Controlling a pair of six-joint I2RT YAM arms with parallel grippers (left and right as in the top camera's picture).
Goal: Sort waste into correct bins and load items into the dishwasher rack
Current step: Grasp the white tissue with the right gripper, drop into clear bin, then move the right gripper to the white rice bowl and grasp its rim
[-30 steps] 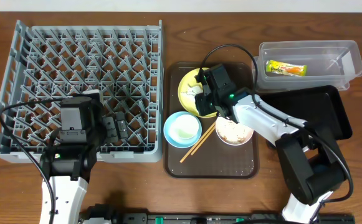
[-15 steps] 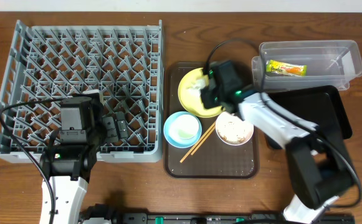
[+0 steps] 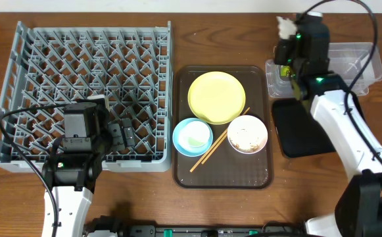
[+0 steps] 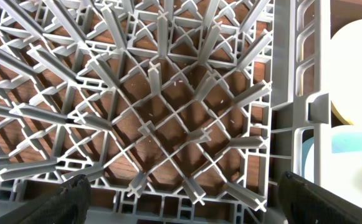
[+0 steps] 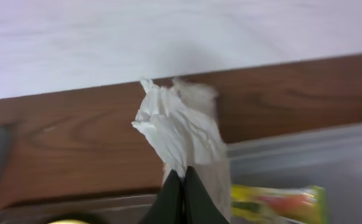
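My right gripper [image 5: 184, 186] is shut on a crumpled white tissue [image 5: 177, 134] and holds it high over the left end of the clear plastic tub [image 3: 348, 56]; the tissue also shows in the overhead view [image 3: 285, 25]. A green-and-yellow snack wrapper [image 5: 277, 202] lies in the tub. The yellow plate [image 3: 216, 97], light blue bowl [image 3: 192, 136], white bowl with beige crumbs [image 3: 246, 133] and wooden chopsticks [image 3: 217, 146] sit on the brown tray [image 3: 260, 176]. My left gripper [image 4: 181, 199] is open over the grey dishwasher rack [image 3: 20, 85], at its front right corner. No white cup shows.
The glossy black tray [image 3: 348, 115] lies in front of the tub, partly under my right arm. The rack's upright pegs [image 4: 152, 78] fill the left wrist view. The table's far edge and a pale wall are behind the tub.
My right gripper lifted the tissue off the yellow plate and swung right and back, to above the clear tub. The left arm has not moved.
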